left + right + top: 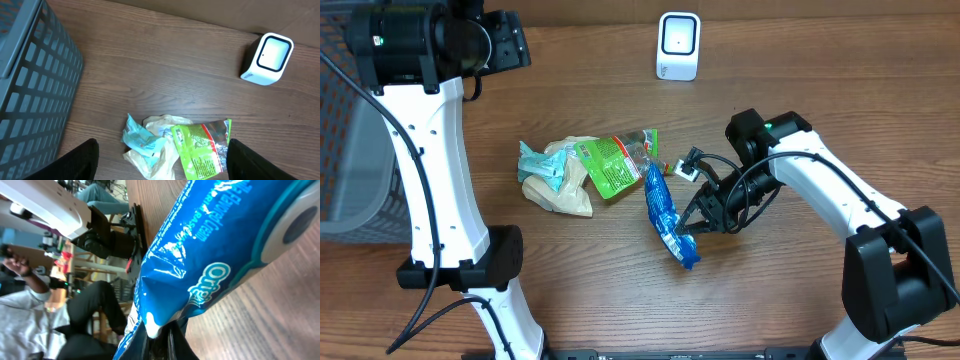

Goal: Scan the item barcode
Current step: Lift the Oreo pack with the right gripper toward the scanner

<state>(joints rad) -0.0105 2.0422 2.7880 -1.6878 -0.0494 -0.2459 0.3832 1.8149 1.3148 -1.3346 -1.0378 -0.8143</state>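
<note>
Overhead: bright, even light from above, only soft shadows beside the arms on the tabletop (620, 290), focus sharp. Scanner (678, 45) face nearly blown out white. Left wrist: same even light, crisp wood grain, left end effector's fingers (80, 162) dark and soft in the bottom corners. Right wrist: blue wrapper (210, 255) fills frame at close range, white glare on its creases, room behind soft, edges stretched
</note>
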